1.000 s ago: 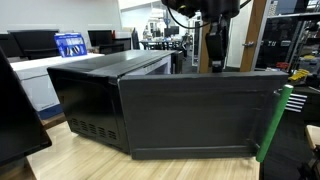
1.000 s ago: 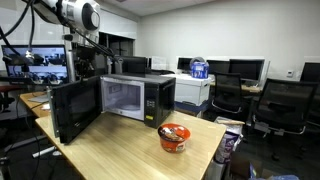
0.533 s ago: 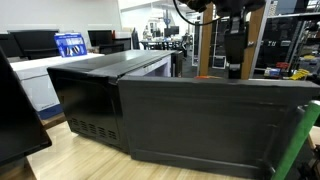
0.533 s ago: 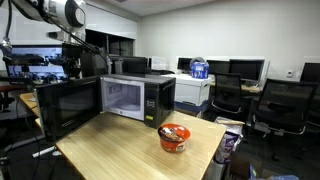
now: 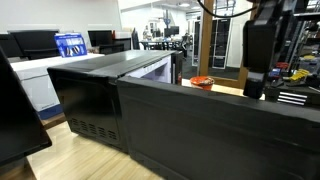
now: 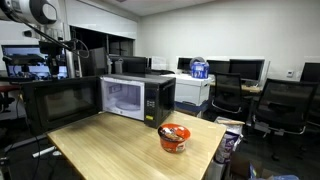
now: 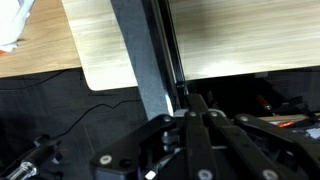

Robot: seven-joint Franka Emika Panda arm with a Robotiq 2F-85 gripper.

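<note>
One robot hand (image 7: 196, 105) - fingers clenched tight together, nothing visible between them - sits at the top edge of a microwave oven's door (image 7: 140, 50) in the wrist view, with the light wooden table (image 7: 230, 40) below. Whether the hand touches that edge cannot be told. In both exterior views the door (image 5: 200, 130) (image 6: 60, 105) stands swung wide open, jutting out beside the lit cavity of the microwave oven (image 6: 138, 95), and the hand (image 5: 255, 60) hangs at the door's top edge, partway along it. A red-and-orange bowl (image 6: 174, 137) rests on the table (image 6: 110, 150) near its front corner, well apart from the door. Dark office chairs (image 6: 280, 105) stand beyond it.
</note>
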